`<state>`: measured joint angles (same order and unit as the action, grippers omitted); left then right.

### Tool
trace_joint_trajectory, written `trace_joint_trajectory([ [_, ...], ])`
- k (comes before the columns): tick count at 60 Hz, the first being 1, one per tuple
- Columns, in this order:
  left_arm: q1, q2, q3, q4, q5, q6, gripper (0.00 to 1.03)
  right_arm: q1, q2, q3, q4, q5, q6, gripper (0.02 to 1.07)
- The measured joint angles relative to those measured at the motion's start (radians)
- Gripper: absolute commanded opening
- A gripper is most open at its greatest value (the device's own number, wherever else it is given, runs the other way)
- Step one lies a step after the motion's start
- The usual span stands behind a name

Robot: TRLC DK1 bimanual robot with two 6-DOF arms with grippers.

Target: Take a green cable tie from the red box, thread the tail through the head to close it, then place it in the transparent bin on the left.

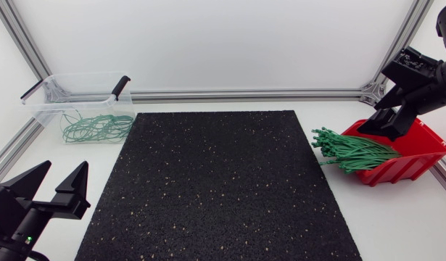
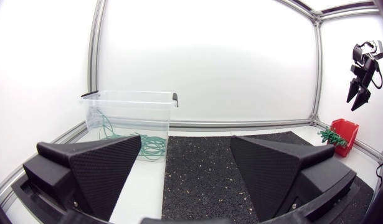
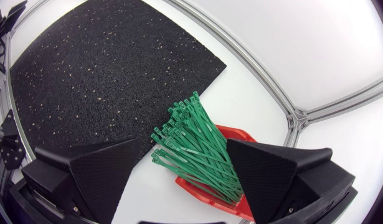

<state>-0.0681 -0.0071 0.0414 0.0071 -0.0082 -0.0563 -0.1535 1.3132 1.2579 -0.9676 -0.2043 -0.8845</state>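
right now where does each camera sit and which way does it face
Head: above the table, looking down on the mat; left gripper and right gripper at the sides.
Left wrist: on the left arm, looking across at the transparent bin; own open fingers.
Right wrist: above the red box, looking down on the cable ties; own open fingers.
All three show the red box.

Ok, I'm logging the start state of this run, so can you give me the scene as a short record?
left pincer: open, empty, low beside the mat's near left corner
right pincer: open, empty, above the red box
red box: right of the mat
green cable ties: a bundle in the red box, ends sticking out toward the mat
transparent bin: far left of the table
looped ties: lying in the bin
mat: black, speckled, nothing on it
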Motion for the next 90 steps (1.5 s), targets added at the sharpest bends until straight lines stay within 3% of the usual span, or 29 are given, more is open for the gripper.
trace_joint_trajectory([
  [6,-0.005,0.0,0.0,0.0,0.0,0.0,1.0,0.0,0.017,-0.003,-0.029,0.053,-0.122,1.03],
  [23,0.005,0.0,0.0,0.0,0.0,0.0,1.0,-0.034,0.018,-0.037,-0.033,0.075,-0.35,1.02],
  [27,0.008,0.0,0.0,0.0,0.0,0.0,1.0,-0.051,0.045,-0.037,-0.084,0.075,-0.407,1.02],
  [43,0.008,0.0,0.0,0.0,0.0,0.0,1.0,-0.186,0.107,0.016,-0.154,-0.012,-0.7,1.02],
  [47,0.008,0.0,0.0,0.0,0.0,0.0,1.0,-0.186,0.1,-0.05,-0.153,-0.012,-0.763,0.96],
  [57,0.008,0.0,0.0,0.0,0.0,0.0,1.0,-0.103,0.068,-0.216,-0.022,0.038,-0.769,0.91],
  [58,0.008,0.0,0.0,0.0,0.0,0.0,1.0,-0.1,0.067,-0.222,-0.014,0.043,-0.769,0.84],
  [61,0.008,0.0,0.0,0.0,0.0,0.0,1.0,-0.094,0.066,-0.235,0.0,0.048,-0.769,0.79],
  [67,0.008,0.0,0.0,0.0,0.0,0.0,1.0,-0.071,0.066,-0.273,0.049,0.051,-0.765,0.78],
  [81,0.008,0.0,0.0,0.0,0.0,0.0,1.0,-0.069,0.066,-0.283,0.082,0.051,-0.762,0.78],
  [84,0.008,0.0,0.0,0.0,0.0,0.0,1.0,-0.069,0.066,-0.283,0.082,0.051,-0.762,0.7],
  [90,0.008,0.0,0.0,0.0,0.0,0.0,1.0,-0.069,0.066,-0.283,0.082,0.051,-0.762,0.66],
])
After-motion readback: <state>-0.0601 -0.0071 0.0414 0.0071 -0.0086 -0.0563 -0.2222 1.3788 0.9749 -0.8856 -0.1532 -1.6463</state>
